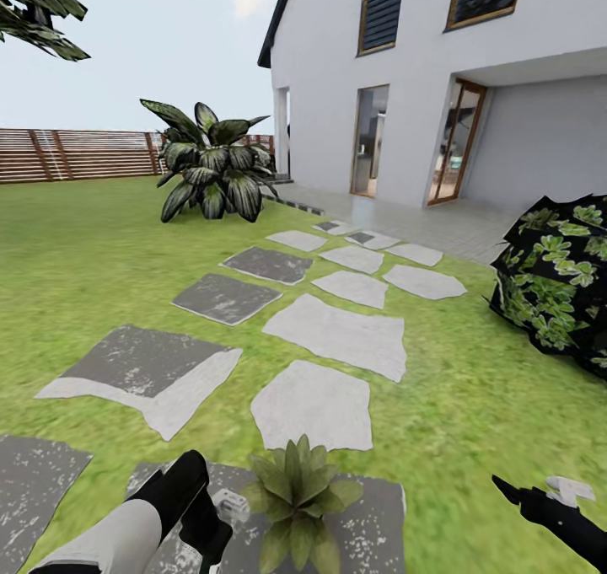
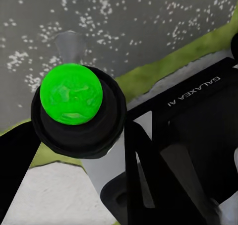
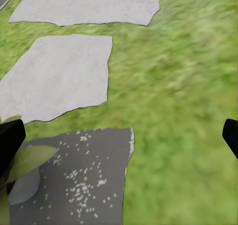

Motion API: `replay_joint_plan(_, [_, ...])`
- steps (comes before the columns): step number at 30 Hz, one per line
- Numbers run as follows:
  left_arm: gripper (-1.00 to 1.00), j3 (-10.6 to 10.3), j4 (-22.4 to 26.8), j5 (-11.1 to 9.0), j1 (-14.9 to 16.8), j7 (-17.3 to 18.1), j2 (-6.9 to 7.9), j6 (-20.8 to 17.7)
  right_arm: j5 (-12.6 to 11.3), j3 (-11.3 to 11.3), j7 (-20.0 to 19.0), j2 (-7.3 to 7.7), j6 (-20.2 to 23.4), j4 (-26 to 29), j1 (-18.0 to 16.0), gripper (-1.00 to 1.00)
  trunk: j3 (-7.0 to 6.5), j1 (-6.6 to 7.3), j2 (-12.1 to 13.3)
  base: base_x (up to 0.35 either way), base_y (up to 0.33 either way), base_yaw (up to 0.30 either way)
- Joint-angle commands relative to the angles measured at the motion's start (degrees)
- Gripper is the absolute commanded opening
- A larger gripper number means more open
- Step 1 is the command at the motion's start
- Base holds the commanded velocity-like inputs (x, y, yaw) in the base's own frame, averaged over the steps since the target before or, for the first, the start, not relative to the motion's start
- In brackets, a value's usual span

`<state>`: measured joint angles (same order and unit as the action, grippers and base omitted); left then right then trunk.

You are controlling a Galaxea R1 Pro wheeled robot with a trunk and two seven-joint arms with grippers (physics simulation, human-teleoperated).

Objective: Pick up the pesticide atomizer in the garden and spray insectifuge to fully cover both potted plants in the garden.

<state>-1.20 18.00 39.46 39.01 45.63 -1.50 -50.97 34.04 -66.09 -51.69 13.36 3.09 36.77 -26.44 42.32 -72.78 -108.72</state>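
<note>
The pesticide atomizer (image 1: 226, 503) is sitting in my left gripper (image 1: 211, 528), low near the bottom edge of the head view. I am seeing its whitish-grey head poking out past the black fingers, just beside the leaves of a potted plant (image 1: 295, 494). In the left wrist view I am looking at a round black part with a bright green ball (image 2: 72, 93) on it, sitting between the two dark fingers (image 2: 15, 160), so the gripper is pinching the bottle. The plant is a small light-green one with pointed leaves, and it is standing on a dark grey speckled slab (image 1: 371, 532) at the near end of the stepping slabs (image 1: 337, 334). The lawn (image 1: 84, 245) is lying all around. My right gripper (image 1: 539, 498) is hanging over the grass near the right edge of the view. In the right wrist view its two black fingertips (image 3: 10, 140) are showing far apart, so it is spread wide and holding nothing. A green leaf (image 3: 29, 158) is showing near one fingertip. A big leafy shrub (image 1: 211, 169) is growing far off by the brown fence (image 1: 76, 152).
</note>
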Motion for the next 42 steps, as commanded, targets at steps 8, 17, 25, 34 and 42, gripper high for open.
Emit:
replay_joint_plan(8, [-1.00, -0.14, 0.11, 0.44, 0.01, 0.52, 0.00, -0.19, 0.24, -0.36, -0.43, -0.08, 0.27, 0.10, -0.10, 1.00, 0.63, -0.01, -0.03, 0.016, 0.000, 0.000])
replay_joint_plan(17, [-1.00, -0.12, 0.28, 0.61, 0.01, 0.29, 0.13, -0.31, 0.26, -0.34, -0.43, -0.23, 0.25, 0.08, -0.10, 1.00, 1.39, -0.01, -0.03, 0.123, 0.011, 0.000])
replay_joint_plan(25, [-1.00, -0.13, 0.37, 0.61, 0.01, 0.25, 0.24, -0.35, 0.25, -0.36, -0.43, -0.26, 0.25, 0.11, -0.10, 1.00, 1.50, -0.01, -0.03, 0.148, 0.037, 0.000])
replay_joint_plan(34, [-1.00, -0.50, 0.37, 0.69, 0.01, -0.05, 0.44, -0.28, 0.28, -0.36, -0.43, -0.26, 0.25, 0.09, -0.10, 1.00, 2.14, -0.01, -0.03, 0.002, 0.000, 0.090])
replay_joint_plan(42, [-1.00, -1.09, 0.30, 5.03, 0.01, -0.01, 0.39, -0.29, 0.24, -0.36, -0.43, -0.26, 0.25, 0.09, -0.10, 1.00, 2.79, -0.01, -0.03, 0.000, 0.000, 0.113])
